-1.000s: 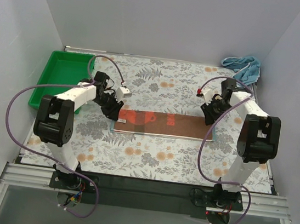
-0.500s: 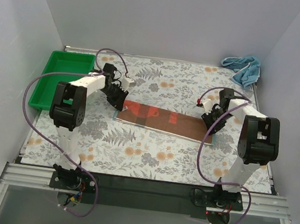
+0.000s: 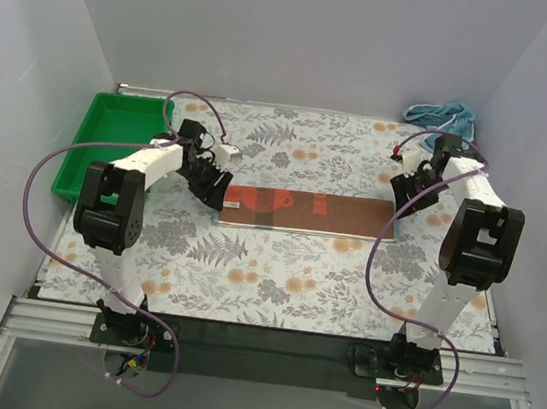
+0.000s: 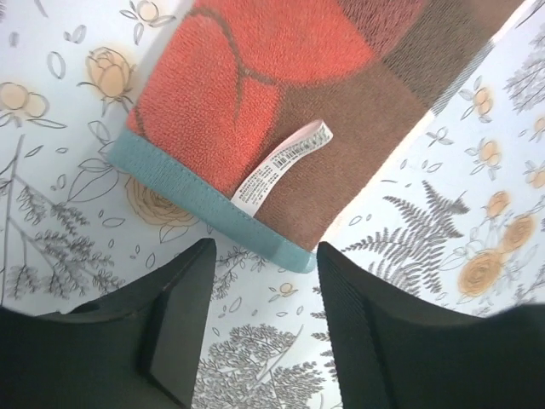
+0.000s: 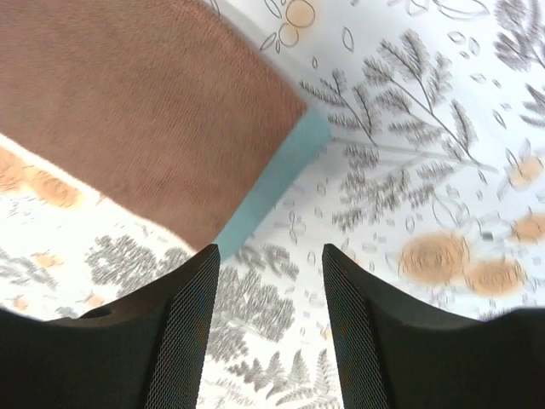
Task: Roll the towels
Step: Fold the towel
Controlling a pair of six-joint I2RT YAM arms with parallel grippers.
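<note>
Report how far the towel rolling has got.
Done: no roll yet; the rust-red towel lies flat as a strip. In hand: the left gripper and right gripper are open at its two ends, gripping nothing. Left: rolling it, then the blue towel, crumpled in the far right corner.

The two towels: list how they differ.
The rust-brown towel lies flat, centred, as a long strip; the light blue towel sits crumpled in the far right corner. The rust-brown one has a red print and teal ends; the blue one looks plain from here. Neither is rolled.
</note>
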